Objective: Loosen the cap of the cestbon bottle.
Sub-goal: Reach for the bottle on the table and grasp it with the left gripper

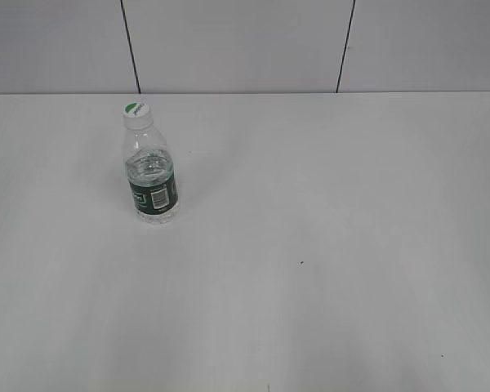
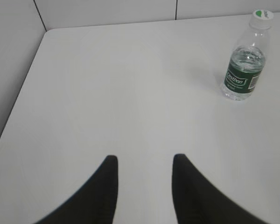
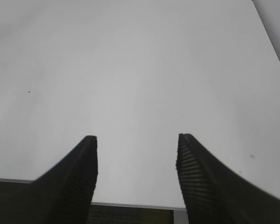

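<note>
The cestbon bottle stands upright on the white table, left of centre in the exterior view, clear with a dark green label band. Its white cap with a green patch sits on the neck. In the left wrist view the bottle and cap are at the far upper right. My left gripper is open and empty, well short of the bottle and to its left. My right gripper is open and empty over the table's front edge. The bottle is out of the right wrist view. Neither gripper shows in the exterior view.
The white table runs back to a grey panelled wall. The table's left edge shows in the left wrist view and its front edge shows in the right wrist view.
</note>
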You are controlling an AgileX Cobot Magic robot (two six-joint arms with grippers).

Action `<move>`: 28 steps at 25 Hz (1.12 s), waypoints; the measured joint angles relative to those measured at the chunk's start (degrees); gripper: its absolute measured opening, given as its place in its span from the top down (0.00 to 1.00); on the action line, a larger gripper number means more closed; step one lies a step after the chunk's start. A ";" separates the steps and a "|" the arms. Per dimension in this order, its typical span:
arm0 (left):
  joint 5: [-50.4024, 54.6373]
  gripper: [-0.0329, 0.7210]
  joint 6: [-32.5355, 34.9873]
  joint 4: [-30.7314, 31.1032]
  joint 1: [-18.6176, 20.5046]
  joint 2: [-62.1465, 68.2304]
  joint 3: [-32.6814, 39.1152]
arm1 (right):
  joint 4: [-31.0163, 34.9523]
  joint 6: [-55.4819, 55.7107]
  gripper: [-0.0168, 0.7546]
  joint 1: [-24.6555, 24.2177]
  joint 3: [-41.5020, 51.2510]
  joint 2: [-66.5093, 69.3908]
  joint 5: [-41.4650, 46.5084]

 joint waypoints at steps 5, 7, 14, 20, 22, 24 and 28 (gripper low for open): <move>0.00 0.63 0.00 0.00 0.00 0.00 0.00 | 0.00 0.00 0.43 0.00 0.00 0.00 0.00; 0.00 0.63 0.00 0.00 0.00 0.00 0.00 | 0.00 0.00 0.43 0.00 0.00 0.00 0.00; 0.00 0.63 0.00 0.00 0.00 0.00 0.00 | 0.00 0.00 0.43 0.00 0.00 0.00 0.00; 0.00 0.63 0.00 0.00 0.00 0.00 0.00 | 0.00 0.00 0.43 0.00 0.00 0.00 0.00; 0.00 0.63 0.00 0.00 0.00 0.00 0.00 | 0.00 0.00 0.43 0.00 0.00 0.00 0.00; 0.00 0.63 0.00 0.00 0.00 0.00 0.00 | 0.00 0.00 0.43 0.00 0.00 0.00 0.00; 0.00 0.63 0.00 0.00 0.00 0.00 0.00 | 0.00 0.00 0.43 0.00 0.00 0.00 0.00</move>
